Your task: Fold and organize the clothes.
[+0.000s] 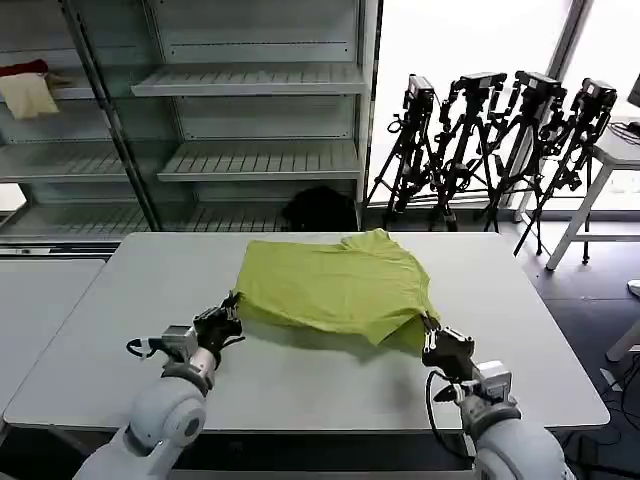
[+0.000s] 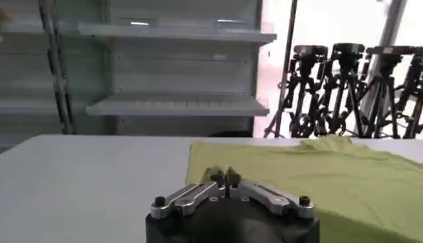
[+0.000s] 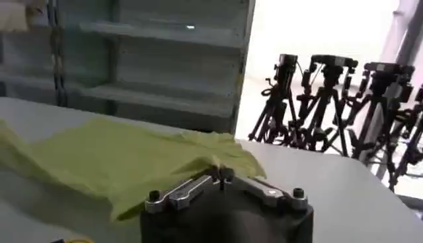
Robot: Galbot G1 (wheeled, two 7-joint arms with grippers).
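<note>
Head view: T-shirt (image 1: 335,290) between pincers.

A pale grey desk (image 1: 300,375) is seen with rounded corners. A lime yellow-green T-shirt (image 1: 335,285) is spread on it, nearer the far edge, slightly right of centre.

T-shirt (image 1: 335,285): soft matt cloth, lightly creased; tabletop (image 1: 300,380): smooth matt grey; gripper fingers (image 2: 192,195): bare brushed metal.

Upper left of my head view, a metal shelf rack (image 1: 250,90) holds a cream cloth (image 1: 28,95) with a red piece. Upper right, black tripods (image 1: 490,150) stand clustered beside a white side table (image 1: 615,150).
</note>
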